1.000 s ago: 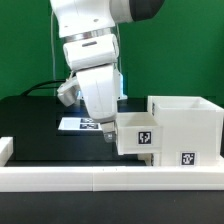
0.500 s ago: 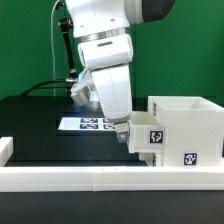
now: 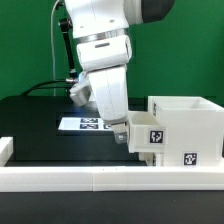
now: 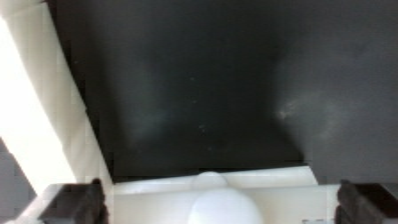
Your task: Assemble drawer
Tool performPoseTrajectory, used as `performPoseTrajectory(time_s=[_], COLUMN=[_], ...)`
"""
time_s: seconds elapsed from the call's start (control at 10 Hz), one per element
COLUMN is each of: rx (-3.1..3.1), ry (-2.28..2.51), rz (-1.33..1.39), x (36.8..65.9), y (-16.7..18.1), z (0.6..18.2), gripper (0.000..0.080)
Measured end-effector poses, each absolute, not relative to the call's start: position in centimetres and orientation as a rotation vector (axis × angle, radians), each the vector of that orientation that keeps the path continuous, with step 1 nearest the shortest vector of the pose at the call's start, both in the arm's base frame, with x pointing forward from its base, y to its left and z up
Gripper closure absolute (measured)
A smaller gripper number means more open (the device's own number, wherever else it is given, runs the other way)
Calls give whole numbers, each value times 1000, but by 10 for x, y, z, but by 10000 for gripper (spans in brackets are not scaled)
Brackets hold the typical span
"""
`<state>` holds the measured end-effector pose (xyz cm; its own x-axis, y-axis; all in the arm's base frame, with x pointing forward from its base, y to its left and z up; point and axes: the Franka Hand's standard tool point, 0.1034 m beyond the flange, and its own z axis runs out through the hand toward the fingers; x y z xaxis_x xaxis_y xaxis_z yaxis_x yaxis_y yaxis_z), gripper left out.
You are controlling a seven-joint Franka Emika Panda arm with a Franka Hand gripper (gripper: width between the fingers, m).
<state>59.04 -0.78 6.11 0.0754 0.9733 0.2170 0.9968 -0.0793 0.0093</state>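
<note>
The white drawer box [image 3: 186,119] stands at the exterior view's right, open at the top. A smaller white drawer part [image 3: 147,140] with black tags sits partly pushed into its left side. My gripper [image 3: 121,135] is low at that part's left face. In the wrist view the gripper [image 4: 217,208] has its fingers [image 4: 71,205] wide apart, with the white part and its rounded knob [image 4: 214,190] between them. The jaws stand open around it, and no pinch shows.
The marker board [image 3: 84,124] lies on the black table behind the gripper. A long white rail [image 3: 100,179] runs along the table's front edge. In the wrist view a white wall [image 4: 32,100] borders the dark table [image 4: 214,90].
The arm and gripper moved toward the exterior view's right, and the small drawer part slid further into the box. Over the last half second almost nothing moved.
</note>
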Motion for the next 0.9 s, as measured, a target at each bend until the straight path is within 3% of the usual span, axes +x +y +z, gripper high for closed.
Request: performPoseTrajectory(time_s=[0.9], rx=[-2109], ry=[-2148], rz=[-241], x=[594], y=[9], z=[63], gripper=[151])
